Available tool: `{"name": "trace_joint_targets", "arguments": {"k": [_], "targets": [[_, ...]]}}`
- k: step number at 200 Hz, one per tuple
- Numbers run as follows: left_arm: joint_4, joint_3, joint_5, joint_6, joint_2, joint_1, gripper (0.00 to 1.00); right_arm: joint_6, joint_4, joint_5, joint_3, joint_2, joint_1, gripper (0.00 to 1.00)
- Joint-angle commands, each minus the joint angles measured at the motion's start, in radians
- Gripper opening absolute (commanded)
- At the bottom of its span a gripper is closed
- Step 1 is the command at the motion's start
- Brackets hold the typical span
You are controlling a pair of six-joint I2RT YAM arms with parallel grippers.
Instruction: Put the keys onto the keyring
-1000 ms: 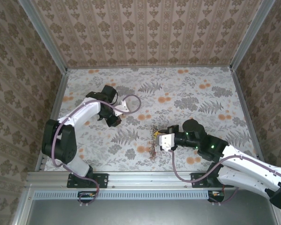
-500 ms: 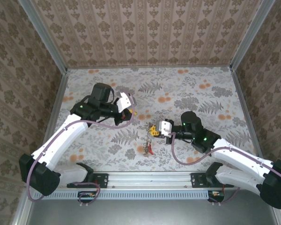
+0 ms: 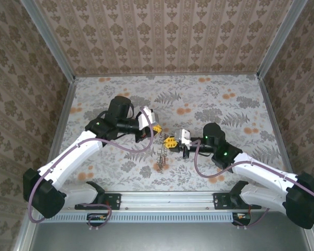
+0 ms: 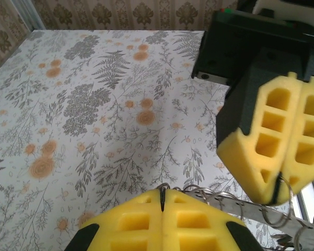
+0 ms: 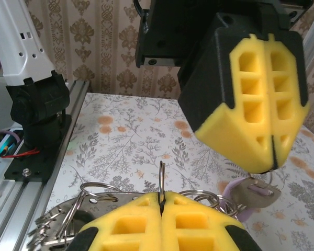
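My overhead feed was bright and evenly lit, with faint, soft shadows on the table (image 3: 220,99). In the wrist feeds, the left tool (image 4: 162,204) and right tool (image 5: 161,206) looked slightly soft against the lens.

Two arms work over one desk (image 3: 225,99), each with one gripper: left gripper (image 3: 156,128), right gripper (image 3: 171,141). One bunch of keys (image 3: 161,157) hangs below the right gripper, too tangled to count. At least three wire rings (image 5: 97,187) show.
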Motion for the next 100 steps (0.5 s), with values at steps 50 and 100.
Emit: {"name": "trace_joint_targets", "arguments": {"k": [50,100], "targets": [[-0.024,0.020,0.127,0.117,-0.002,-0.008,0.00,0.067,0.061,-0.039,0.000,0.002,-0.040,0.00],[-0.026,0.016,0.133,0.129,0.002,-0.020,0.00,0.100,0.069,-0.046,-0.002,0.010,-0.060,0.00]]}}
